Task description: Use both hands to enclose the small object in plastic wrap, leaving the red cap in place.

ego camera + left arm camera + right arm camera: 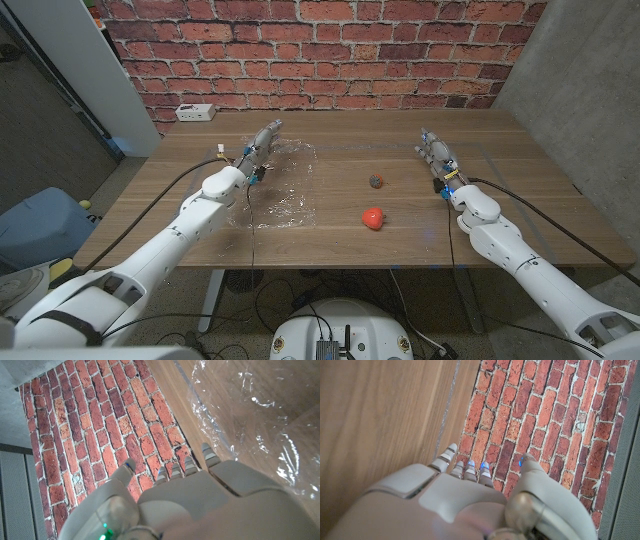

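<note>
left hand (262, 143) over plastic wrap (283, 185) | red cap (373, 217) beside wrap edge

Even soft light; glare on plastic wrap (260, 420).

plastic wrap (277, 185): lay on the table (400, 240), left of centre.
small object (377, 181): sat right of the wrap.
cap (373, 217): lay just nearer than the object.
</note>
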{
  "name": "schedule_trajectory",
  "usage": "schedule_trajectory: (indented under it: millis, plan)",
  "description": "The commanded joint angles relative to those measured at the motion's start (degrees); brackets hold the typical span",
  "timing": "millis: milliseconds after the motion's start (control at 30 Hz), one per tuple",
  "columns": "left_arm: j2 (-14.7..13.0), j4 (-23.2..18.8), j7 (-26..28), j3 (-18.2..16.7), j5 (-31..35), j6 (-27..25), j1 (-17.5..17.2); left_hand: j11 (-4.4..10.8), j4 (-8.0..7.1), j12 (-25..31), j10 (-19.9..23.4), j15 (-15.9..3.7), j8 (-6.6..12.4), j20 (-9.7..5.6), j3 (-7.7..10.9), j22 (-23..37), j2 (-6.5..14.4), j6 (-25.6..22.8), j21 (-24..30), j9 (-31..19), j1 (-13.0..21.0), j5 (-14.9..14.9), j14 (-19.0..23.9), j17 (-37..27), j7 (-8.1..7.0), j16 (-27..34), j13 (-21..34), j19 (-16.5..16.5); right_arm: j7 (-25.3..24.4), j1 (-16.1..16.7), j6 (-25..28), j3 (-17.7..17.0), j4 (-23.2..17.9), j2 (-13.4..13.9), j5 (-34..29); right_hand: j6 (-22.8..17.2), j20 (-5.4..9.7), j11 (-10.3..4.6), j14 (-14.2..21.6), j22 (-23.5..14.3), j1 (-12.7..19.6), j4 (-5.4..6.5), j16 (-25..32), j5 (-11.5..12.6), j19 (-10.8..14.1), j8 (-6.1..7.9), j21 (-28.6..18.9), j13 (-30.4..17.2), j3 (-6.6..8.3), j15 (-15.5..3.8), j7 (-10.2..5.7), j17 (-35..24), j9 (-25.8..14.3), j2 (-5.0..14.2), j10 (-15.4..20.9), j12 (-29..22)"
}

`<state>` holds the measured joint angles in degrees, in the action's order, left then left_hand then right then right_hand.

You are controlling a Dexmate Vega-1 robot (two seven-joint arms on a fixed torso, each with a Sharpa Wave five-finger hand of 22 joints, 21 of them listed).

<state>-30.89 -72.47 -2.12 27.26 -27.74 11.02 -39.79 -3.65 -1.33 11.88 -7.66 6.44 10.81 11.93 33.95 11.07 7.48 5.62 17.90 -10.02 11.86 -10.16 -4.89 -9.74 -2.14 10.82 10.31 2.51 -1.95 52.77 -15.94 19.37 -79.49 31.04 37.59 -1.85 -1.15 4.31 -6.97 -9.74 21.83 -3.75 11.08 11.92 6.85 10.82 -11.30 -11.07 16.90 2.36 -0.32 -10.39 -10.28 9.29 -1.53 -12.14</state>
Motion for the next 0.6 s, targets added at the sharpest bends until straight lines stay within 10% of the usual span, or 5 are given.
schedule_trajectory:
  millis: [33, 600]
  plan:
    - [0.01, 1.07, -1.16, 3.77, 5.59, -1.99, 4.91, -0.23, 0.50, 0.22, 0.14, 0.14, 0.26, 0.27, 0.10, 0.32, -0.07, -0.27, -0.04, -0.10, 0.75, 0.04, 0.38, -0.19, -0.12, 0.16, 0.25, -0.05, -0.70, 2.09, -1.28, -1.14, -0.95, 0.39, 0.70, -0.41, -0.13, 0.43, -0.05, -0.29, 0.39, -0.09, 0.28, -0.18, 0.20, 0.30, -0.09, -0.11, 0.31, 0.47, -0.28, -0.19, -0.10, -0.05, 0.07, -0.06]
    - [-0.16, 1.96, -4.22, 10.24, 16.06, -4.08, 12.24, 0.08, 1.00, 0.13, 0.23, 0.05, 0.11, 0.30, 0.23, 0.36, 0.01, -0.38, -0.15, -0.11, 1.10, 0.09, 0.24, -0.19, -0.27, -0.08, 0.27, -0.03, -1.36, 4.74, -3.24, -2.18, -1.80, 0.33, 1.17, -0.52, -0.14, 0.50, 0.01, -0.30, 0.61, -0.33, 0.25, -0.32, 0.21, 0.23, -0.09, -0.12, 0.49, 0.60, -0.38, -0.22, -0.11, -0.04, 0.15, 0.02]
